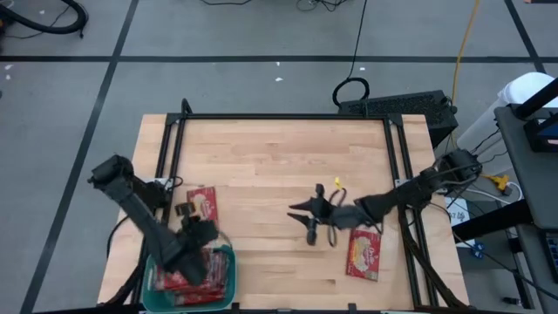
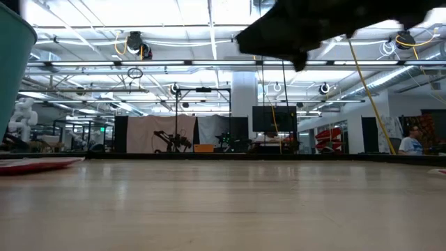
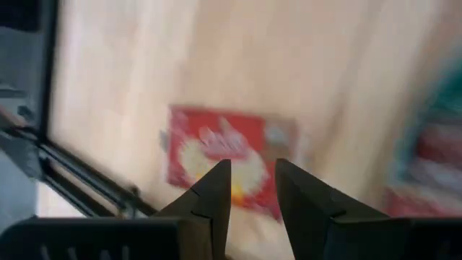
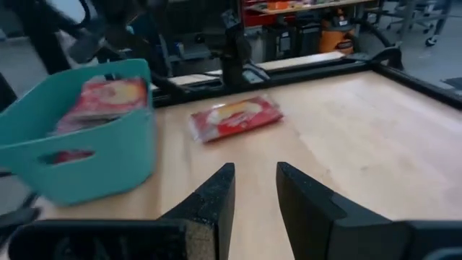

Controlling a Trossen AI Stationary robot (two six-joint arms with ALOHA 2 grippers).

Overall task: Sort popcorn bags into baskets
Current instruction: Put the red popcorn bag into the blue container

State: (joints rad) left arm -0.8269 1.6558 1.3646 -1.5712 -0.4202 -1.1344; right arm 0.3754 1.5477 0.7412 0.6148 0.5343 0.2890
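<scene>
We see the left hand [image 3: 251, 189], fingers slightly apart and empty, above a popcorn bag [image 1: 205, 205] lying flat on the counter [image 1: 279, 148] just ahead of it, beside the basket [image 1: 228, 270]. The right hand [image 4: 254, 191], fingers apart and empty, has another popcorn bag [image 1: 364, 255] lying just behind it.

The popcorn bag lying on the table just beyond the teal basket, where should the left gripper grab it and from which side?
Probably from straight above, pinching one long edge. The popcorn bag lies flat on the table, apart from the basket, so its edges are free. The left gripper is open above it and would have to come down over an edge.
</scene>
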